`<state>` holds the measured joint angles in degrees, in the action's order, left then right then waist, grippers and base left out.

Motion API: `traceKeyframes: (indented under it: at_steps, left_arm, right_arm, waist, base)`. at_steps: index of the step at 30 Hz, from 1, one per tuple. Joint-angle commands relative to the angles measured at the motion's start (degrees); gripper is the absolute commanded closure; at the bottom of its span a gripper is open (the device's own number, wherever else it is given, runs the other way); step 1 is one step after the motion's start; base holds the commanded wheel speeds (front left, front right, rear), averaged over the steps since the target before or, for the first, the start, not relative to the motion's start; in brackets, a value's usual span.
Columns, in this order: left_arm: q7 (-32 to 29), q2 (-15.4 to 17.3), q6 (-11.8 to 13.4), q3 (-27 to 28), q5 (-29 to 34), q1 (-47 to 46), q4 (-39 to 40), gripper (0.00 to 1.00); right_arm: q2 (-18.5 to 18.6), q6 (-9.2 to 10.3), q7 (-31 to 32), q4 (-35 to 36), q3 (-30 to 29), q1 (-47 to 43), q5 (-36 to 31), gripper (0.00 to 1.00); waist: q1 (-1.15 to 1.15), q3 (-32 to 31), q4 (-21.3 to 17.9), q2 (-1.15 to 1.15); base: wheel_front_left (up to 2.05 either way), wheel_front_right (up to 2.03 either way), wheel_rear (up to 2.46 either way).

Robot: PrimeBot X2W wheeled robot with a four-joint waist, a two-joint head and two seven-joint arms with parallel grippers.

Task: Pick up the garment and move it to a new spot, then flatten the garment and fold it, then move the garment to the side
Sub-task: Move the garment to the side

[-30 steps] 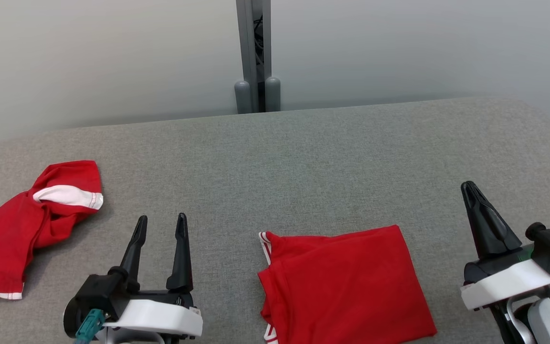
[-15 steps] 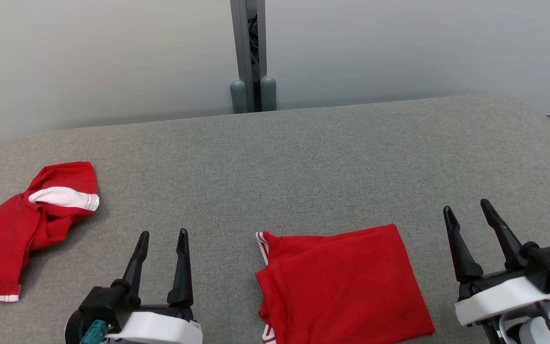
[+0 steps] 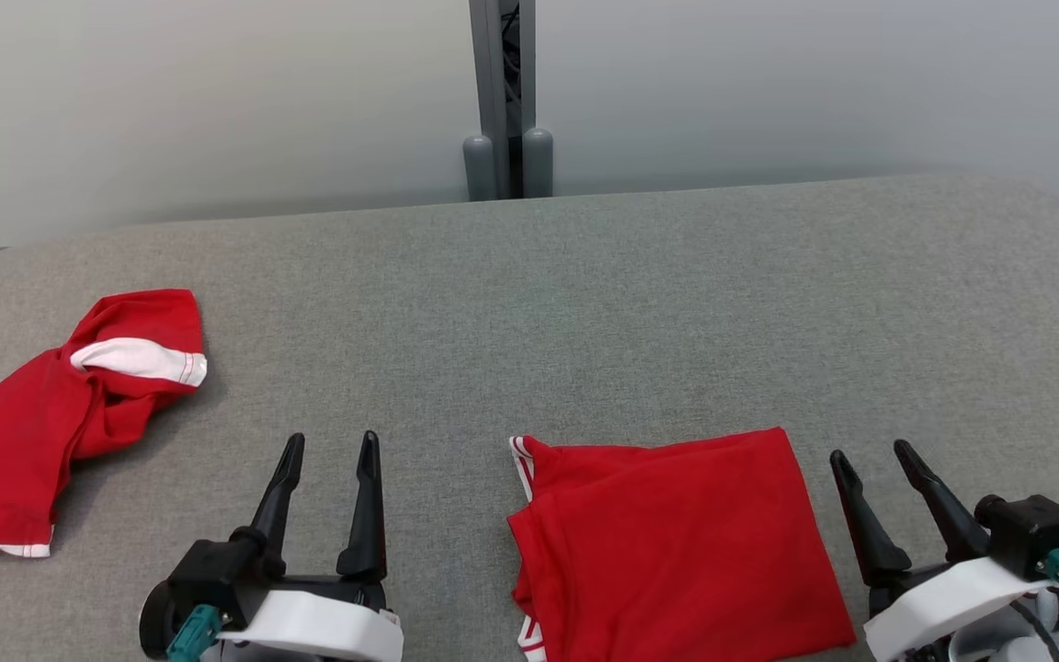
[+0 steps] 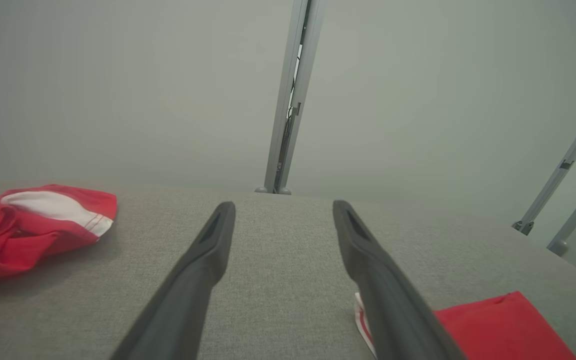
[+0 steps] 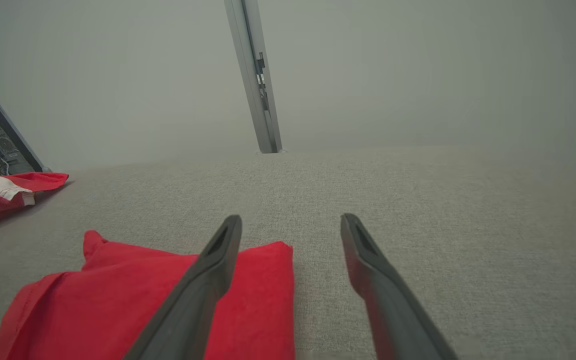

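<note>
Red folded garment [image 3: 677, 542], left wrist view's slanted posts [image 4: 565, 162]

Head camera high over the table [image 3: 585, 303]; wrist cameras low, toward the wall [image 3: 217, 92], both with the folded garment [image 3: 677, 542].

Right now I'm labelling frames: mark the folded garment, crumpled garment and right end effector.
folded garment [image 3: 677, 542], head view, centre of top layer
crumpled garment [image 3: 24, 441], head view, red body below white band
right end effector [image 3: 870, 450], head view, midway between fingertips
</note>
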<state>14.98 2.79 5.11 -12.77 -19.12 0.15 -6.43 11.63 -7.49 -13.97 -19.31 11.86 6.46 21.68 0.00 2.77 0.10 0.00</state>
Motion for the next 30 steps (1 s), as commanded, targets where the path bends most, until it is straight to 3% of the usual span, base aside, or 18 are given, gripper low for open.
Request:
traceKeyframes:
  at_steps: [1, 13, 22, 24, 26, 30]
  left_arm:
    - [0.15, 0.20, 0.00, -0.26, 0.42, -1.24, -0.13, 0.00]
    - [0.15, 0.22, 0.58, -1.50, 1.38, -4.78, -0.27, 0.00]
    - [0.15, 0.21, 0.92, -2.33, 1.34, -5.73, -0.14, 0.00]
    - [0.15, 0.21, 0.99, -2.34, 1.42, -5.68, -0.09, 0.00]
    - [0.15, 0.22, 1.10, -2.27, 1.46, -5.86, -0.12, 0.00]
    - [0.15, 0.21, 1.16, -2.23, 1.71, -6.45, 0.15, 0.00]
  right_arm:
    - [1.12, 0.00, 0.27, -0.92, 0.18, 0.40, 1.61, 0.00]
    - [3.32, -0.01, 6.94, -8.89, 7.15, 5.76, 15.61, 0.00]
    - [4.72, -0.01, 7.67, -12.38, 14.04, 8.79, 22.03, 0.00]
    - [5.10, -0.01, 7.17, -12.83, 15.26, 9.40, 22.85, 0.80]
    - [5.64, -0.01, 6.41, -13.29, 16.58, 10.21, 23.18, 1.00]
    - [7.15, 0.00, 4.51, -14.35, 19.19, 12.19, 22.57, 1.00]
  waist:
    - [0.00, 0.85, 0.70, 0.00]
    - [0.00, 6.26, 3.96, 0.00]
    - [0.00, 7.79, 4.83, 0.00]
    - [0.00, 7.94, 4.83, 0.00]
    - [0.00, 8.09, 4.74, 0.00]
    - [0.00, 8.47, 4.20, 0.00]
  base:
    - [0.00, 0.00, 0.00]
    - [0.00, 0.00, 0.00]
    - [0.00, 0.00, 0.00]
    - [0.00, 0.00, 0.00]
    - [0.00, 0.00, 0.00]
    - [0.00, 0.00, 0.00]
